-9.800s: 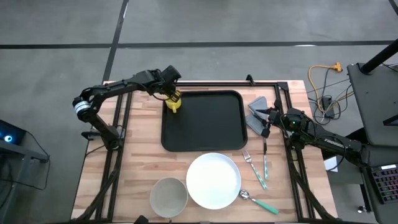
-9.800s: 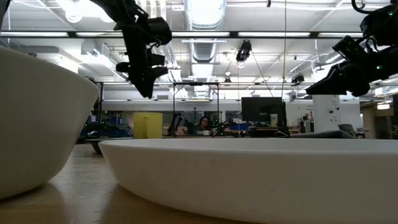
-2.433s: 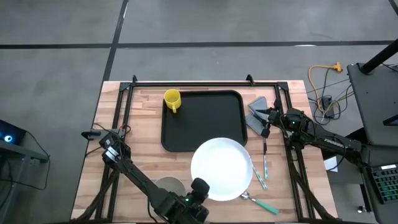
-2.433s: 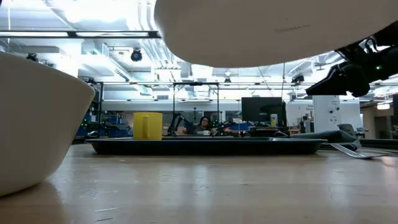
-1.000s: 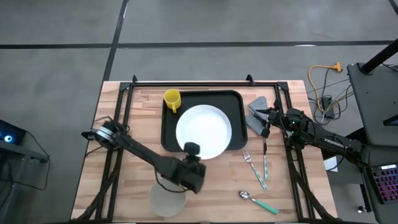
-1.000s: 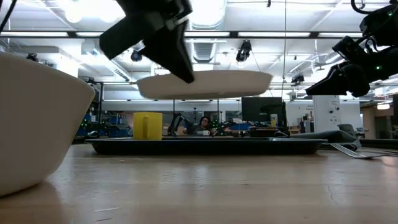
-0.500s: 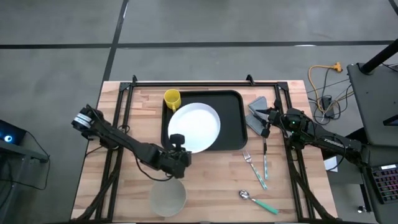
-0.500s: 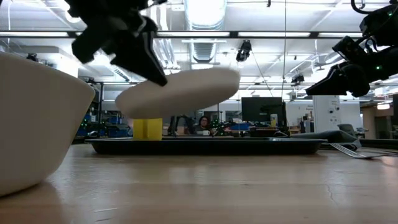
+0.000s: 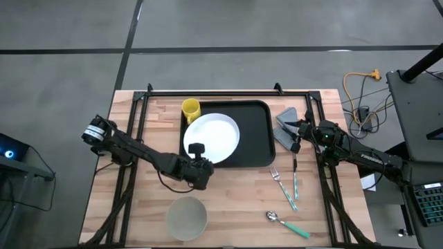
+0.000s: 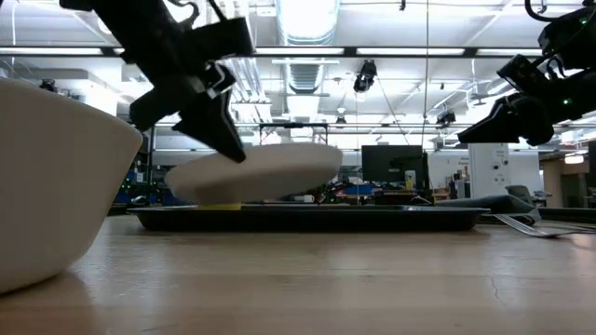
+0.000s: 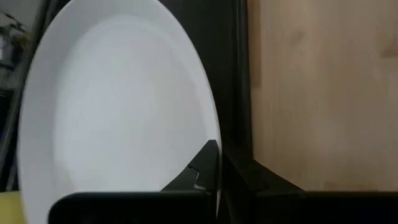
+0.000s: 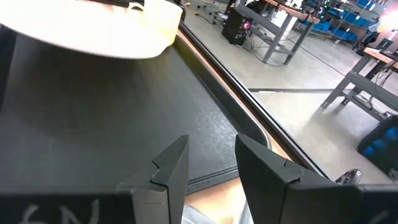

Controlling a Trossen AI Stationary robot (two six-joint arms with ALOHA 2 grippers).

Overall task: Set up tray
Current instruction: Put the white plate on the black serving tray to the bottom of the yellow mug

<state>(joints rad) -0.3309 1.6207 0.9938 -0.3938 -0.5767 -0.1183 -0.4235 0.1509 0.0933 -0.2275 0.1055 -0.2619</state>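
White round plate (image 9: 211, 137) pinched at rim by left fingers (image 9: 196, 150), tilted over black rectangular tray (image 9: 260, 135); level, lower gently, clear of yellow mug (image 9: 191, 111). Right fingers (image 12: 208, 167) narrowly apart, empty.

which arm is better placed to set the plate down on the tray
Left. The left gripper already grips the white plate at its rim, tilted just above the tray. The right gripper waits, open, beside the tray.

Your left gripper (image 11: 214, 163) pinches the rim of the white plate (image 11: 118, 106). Beneath it you see the black tray (image 11: 233, 74), then the wooden table (image 11: 323, 93) beside it.
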